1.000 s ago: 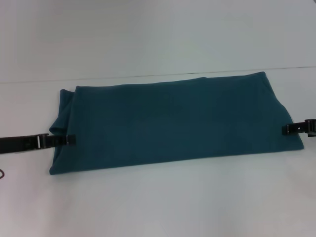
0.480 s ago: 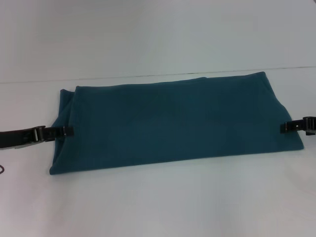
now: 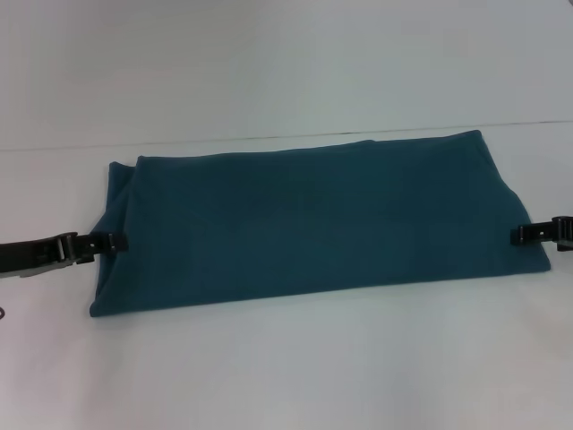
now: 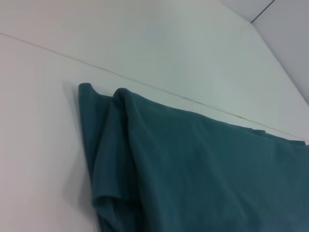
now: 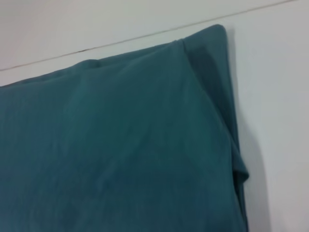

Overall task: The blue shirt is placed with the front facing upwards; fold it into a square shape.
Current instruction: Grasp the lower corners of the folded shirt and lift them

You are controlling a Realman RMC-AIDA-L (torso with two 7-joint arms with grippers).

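The blue shirt [image 3: 313, 224] lies flat on the white table as a long teal-blue rectangle running left to right, with no lettering showing. Its left end has loose folded layers [image 4: 111, 145], and its right end shows a folded corner [image 5: 212, 72]. My left gripper [image 3: 112, 242] is raised at the shirt's left edge, well clear of the cloth. At the right edge, about mid-height, my right gripper [image 3: 521, 235] is over the cloth's border. Neither wrist view shows its own gripper.
The white table [image 3: 286, 367] stretches wide in front of the shirt. A thin seam [image 3: 179, 144] runs across the tabletop just behind the shirt's far edge.
My left gripper has barely moved and is still at the shirt's left edge. The right gripper and the shirt have stayed put.
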